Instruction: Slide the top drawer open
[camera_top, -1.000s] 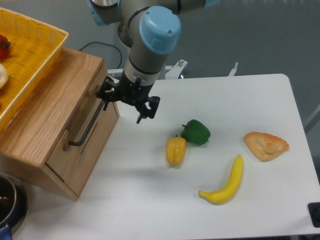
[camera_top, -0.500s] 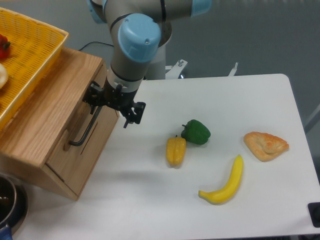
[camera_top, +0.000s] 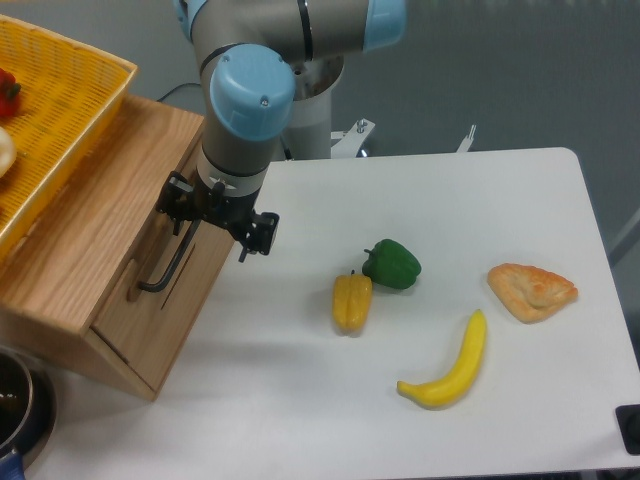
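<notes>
Camera view: the drawer (camera_top: 160, 285) sits closed in the front of the oak cabinet (camera_top: 90, 230) at the left of the table (camera_top: 420, 420), its black bar handle (camera_top: 172, 262) running slantwise down the front panel. The gripper (camera_top: 212, 222) hangs at the upper end of that handle with its jaws spread wide; one finger (camera_top: 176, 205) is over the cabinet side near the bar's top, the other (camera_top: 252, 238) is out over the table. Whether either finger touches the bar I cannot tell.

A yellow basket (camera_top: 60, 110) rests on top of the cabinet, far left. To the right of the cabinet, well apart from it, a yellow pepper (camera_top: 351, 301) lies just beside a green pepper (camera_top: 392, 264). Nearer and further right lies a banana (camera_top: 452, 366), with a pastry (camera_top: 531, 290) beyond it toward the right edge.
</notes>
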